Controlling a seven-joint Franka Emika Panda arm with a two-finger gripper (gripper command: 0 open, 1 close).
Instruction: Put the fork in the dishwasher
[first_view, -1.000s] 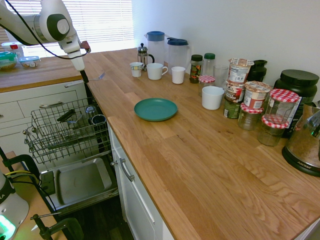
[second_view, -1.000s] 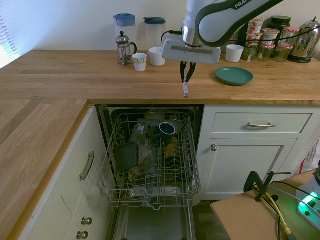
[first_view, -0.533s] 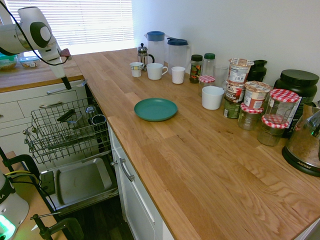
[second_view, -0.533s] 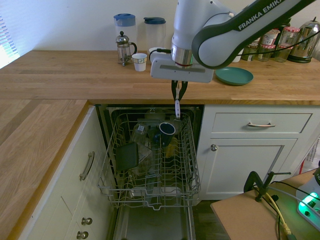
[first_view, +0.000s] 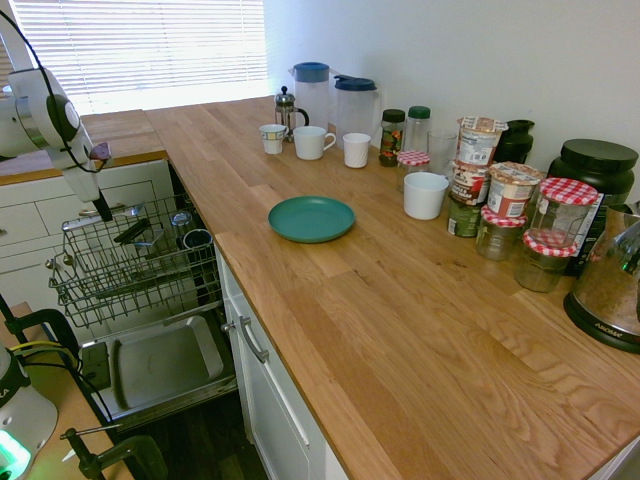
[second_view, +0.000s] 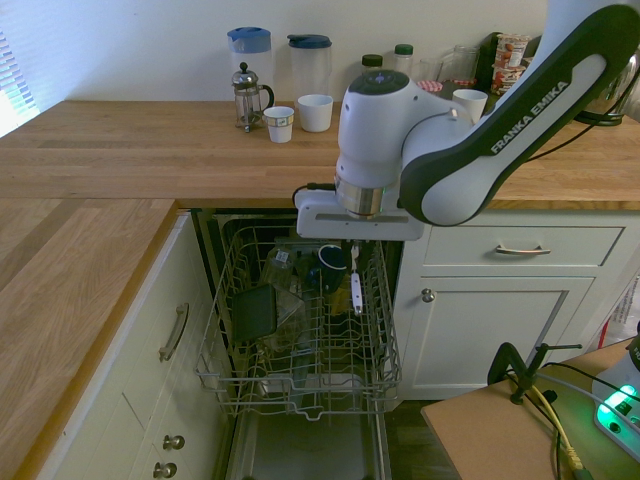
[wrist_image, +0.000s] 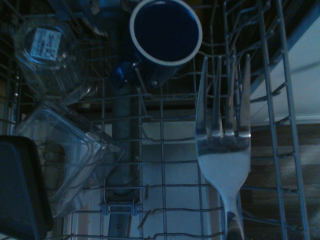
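The fork (wrist_image: 225, 162) is pinched in the nearly closed gripper (second_view: 354, 262) and is held above the dishwasher's (second_view: 306, 396) wire rack (second_view: 345, 380), toward the rack's side edge nearest the white cupboard door (second_view: 500, 330). Four slim tines and a shiny silver head are shown close up. Within the rack, a dark blue mug (wrist_image: 165, 32) is seen near the tines.

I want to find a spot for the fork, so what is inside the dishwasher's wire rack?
A dark blue mug, a clear glass and a clear container, partly covered by a dark lid or tray.
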